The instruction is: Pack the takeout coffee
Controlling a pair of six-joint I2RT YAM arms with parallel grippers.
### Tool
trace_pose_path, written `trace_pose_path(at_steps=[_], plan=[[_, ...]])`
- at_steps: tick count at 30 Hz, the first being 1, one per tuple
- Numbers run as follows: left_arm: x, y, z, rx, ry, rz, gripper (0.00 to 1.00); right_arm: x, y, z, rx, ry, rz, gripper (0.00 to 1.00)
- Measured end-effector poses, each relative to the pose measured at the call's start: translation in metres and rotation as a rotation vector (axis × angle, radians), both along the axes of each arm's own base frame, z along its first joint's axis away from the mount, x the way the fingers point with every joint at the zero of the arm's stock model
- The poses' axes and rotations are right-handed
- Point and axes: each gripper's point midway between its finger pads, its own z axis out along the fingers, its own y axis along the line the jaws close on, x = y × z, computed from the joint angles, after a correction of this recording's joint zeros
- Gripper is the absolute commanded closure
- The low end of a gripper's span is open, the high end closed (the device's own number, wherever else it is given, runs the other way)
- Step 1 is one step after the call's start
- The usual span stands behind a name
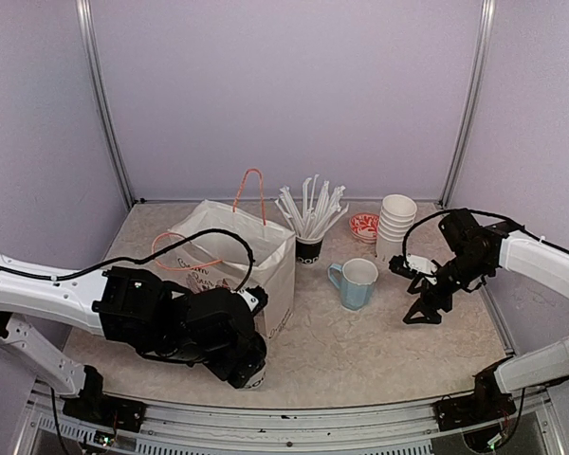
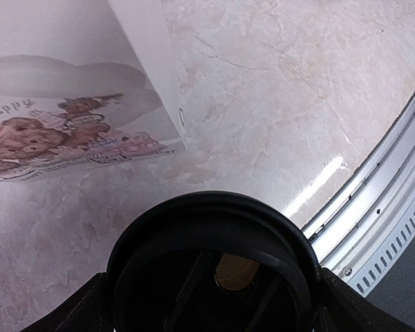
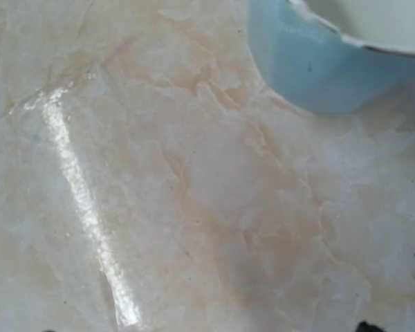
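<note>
If I squeeze off-centre, the takeout coffee cup [image 2: 209,220] could tip or shed its lid. It stands near the front edge of the worktop [image 1: 360,343], just beside the bag [image 1: 277,282]. My left jaws straddle its black lid, set wide; I cannot tell whether they press it. My right jaws hang apart, empty.

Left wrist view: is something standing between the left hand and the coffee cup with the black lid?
Nothing visible does. The coffee cup, seen by its black lid, sits right between the fingers of the left hand. Toward the paper bag, only bare table shows.
</note>
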Motion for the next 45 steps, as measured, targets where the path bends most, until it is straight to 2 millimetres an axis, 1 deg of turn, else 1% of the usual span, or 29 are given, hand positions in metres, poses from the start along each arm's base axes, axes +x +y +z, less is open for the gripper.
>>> trace_pose_path(at_steps=[2,8,10,14,17,21,23,24,25,26,30,33,35,36,37,38,40,42,45], plan=[[-0.009,-0.003,-0.004,0.009,0.009,-0.028,0.09,0.0,0.0,0.0,0.001,0.002,0.0,0.24],[-0.049,-0.027,-0.017,0.043,0.005,-0.165,0.08,0.002,0.003,0.005,0.013,0.004,0.003,0.24],[-0.052,-0.029,-0.021,0.051,0.011,-0.16,0.08,0.003,0.004,0.008,0.022,0.005,0.002,0.24],[-0.041,-0.015,-0.026,0.076,0.019,-0.052,0.08,0.004,0.008,0.013,0.037,0.007,0.003,0.24],[-0.029,0.006,-0.026,0.067,0.03,0.07,0.08,0.003,0.013,0.016,0.045,0.009,0.009,0.24],[0.003,0.059,-0.023,0.017,0.051,0.293,0.09,0.003,0.023,0.023,0.066,0.006,0.032,0.24],[0.022,0.084,-0.02,-0.02,0.056,0.397,0.06,0.003,0.029,0.026,0.073,0.006,0.044,0.24],[0.03,0.093,-0.019,-0.034,0.054,0.442,0.04,0.003,0.031,0.026,0.076,0.009,0.048,0.24],[0.033,0.097,-0.018,-0.04,0.051,0.456,0.02,0.002,0.032,0.026,0.076,0.012,0.052,0.24],[0.042,0.104,-0.018,-0.043,0.048,0.497,0.01,0.002,0.034,0.025,0.076,0.018,0.055,0.24],[0.051,0.112,-0.026,-0.018,0.049,0.539,0.01,0.001,0.037,0.023,0.074,0.034,0.062,0.23],[0.054,0.114,-0.034,0.012,0.05,0.544,0.01,0.002,0.04,0.025,0.076,0.037,0.066,0.23],[0.056,0.113,-0.035,0.01,0.05,0.542,0.01,0.004,0.043,0.028,0.08,0.034,0.068,0.21],[0.057,0.113,-0.035,0.01,0.049,0.543,0.01,0.006,0.045,0.031,0.084,0.032,0.071,0.18],[0.058,0.113,-0.034,0.01,0.046,0.547,0.01,0.007,0.048,0.034,0.087,0.031,0.074,0.03],[0.059,0.114,-0.033,0.012,0.044,0.549,0.01,0.008,0.051,0.038,0.093,0.03,0.078,0.01],[0.06,0.116,-0.028,0.02,0.034,0.554,0.01,0.01,0.059,0.051,0.115,0.027,0.086,0.0],[0.063,0.115,-0.013,0.011,0.011,0.556,0.01,0.016,0.07,0.072,0.15,0.005,0.099,0.01],[0.067,0.107,0.019,-0.064,-0.022,0.553,0.01,0.026,0.098,0.118,0.224,-0.055,0.147,0.01]])
